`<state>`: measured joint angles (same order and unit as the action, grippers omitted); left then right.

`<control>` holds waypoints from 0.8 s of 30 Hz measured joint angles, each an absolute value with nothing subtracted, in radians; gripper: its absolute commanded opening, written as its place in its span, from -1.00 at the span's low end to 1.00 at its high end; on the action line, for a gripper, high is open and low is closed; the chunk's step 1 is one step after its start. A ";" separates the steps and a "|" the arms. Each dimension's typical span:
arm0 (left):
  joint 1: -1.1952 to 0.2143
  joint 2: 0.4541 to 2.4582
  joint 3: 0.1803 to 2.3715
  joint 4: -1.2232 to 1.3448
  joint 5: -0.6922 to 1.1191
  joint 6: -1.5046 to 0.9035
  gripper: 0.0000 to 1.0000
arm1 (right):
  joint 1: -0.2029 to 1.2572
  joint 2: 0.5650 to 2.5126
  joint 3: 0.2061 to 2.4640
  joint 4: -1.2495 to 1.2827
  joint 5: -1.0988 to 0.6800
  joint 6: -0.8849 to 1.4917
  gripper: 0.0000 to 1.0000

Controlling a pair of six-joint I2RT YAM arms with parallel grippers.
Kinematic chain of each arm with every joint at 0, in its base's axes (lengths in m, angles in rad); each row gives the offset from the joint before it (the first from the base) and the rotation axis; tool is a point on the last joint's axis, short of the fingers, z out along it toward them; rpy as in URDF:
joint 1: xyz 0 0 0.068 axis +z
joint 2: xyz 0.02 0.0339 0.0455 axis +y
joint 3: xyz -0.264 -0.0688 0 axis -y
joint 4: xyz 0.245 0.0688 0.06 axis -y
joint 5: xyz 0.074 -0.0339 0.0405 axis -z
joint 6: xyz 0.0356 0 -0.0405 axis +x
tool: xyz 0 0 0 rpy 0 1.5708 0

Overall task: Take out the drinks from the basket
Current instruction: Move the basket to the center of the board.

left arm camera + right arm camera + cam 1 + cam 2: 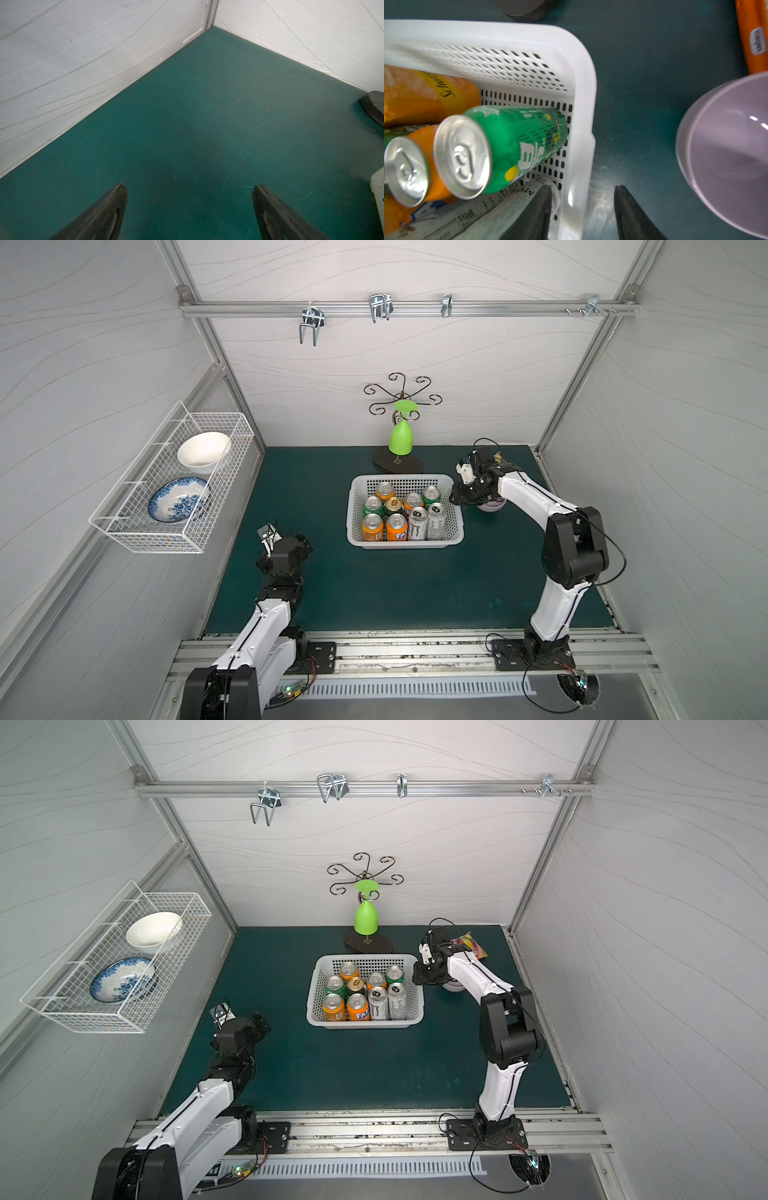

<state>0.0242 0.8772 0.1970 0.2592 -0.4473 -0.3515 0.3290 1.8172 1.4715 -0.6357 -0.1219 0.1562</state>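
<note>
The white perforated basket [353,506] [316,986] stands mid-mat in both top views, holding several upright drinks. They include orange cans [396,526], green cans [431,495], a gold-topped dark one [393,506] and two slim silver-white ones [417,523]. My right gripper [455,499] [583,187] is open astride the basket's right rim [583,104]. One finger is inside beside a silver-white can [488,207] and the other is outside over the mat. A green can [512,141] stands just past the inner finger. My left gripper [189,187] [270,556] hangs open and empty over bare mat at the left.
A lavender bowl [726,155] [490,506] sits just right of the basket, under my right arm. An orange snack packet [471,942] lies behind it. A metal stand with a green goblet [401,439] is behind the basket. A wire rack [166,489] with bowls hangs on the left wall.
</note>
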 measured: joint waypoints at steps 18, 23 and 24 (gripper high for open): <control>0.024 0.760 0.448 0.027 -0.174 -0.406 0.96 | 0.373 1.264 1.369 -0.653 -0.053 0.067 0.98; 0.024 0.781 0.548 -0.120 -0.008 -0.465 0.97 | 0.453 1.205 1.360 -0.712 0.025 0.020 0.98; 0.024 0.788 0.572 -0.152 0.025 -0.468 0.97 | 0.468 1.200 1.360 -0.726 0.040 0.009 0.98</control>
<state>0.0242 0.7876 0.5724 -0.1516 0.0254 -0.4683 0.4683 1.1999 1.3598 -0.7258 0.0402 0.0090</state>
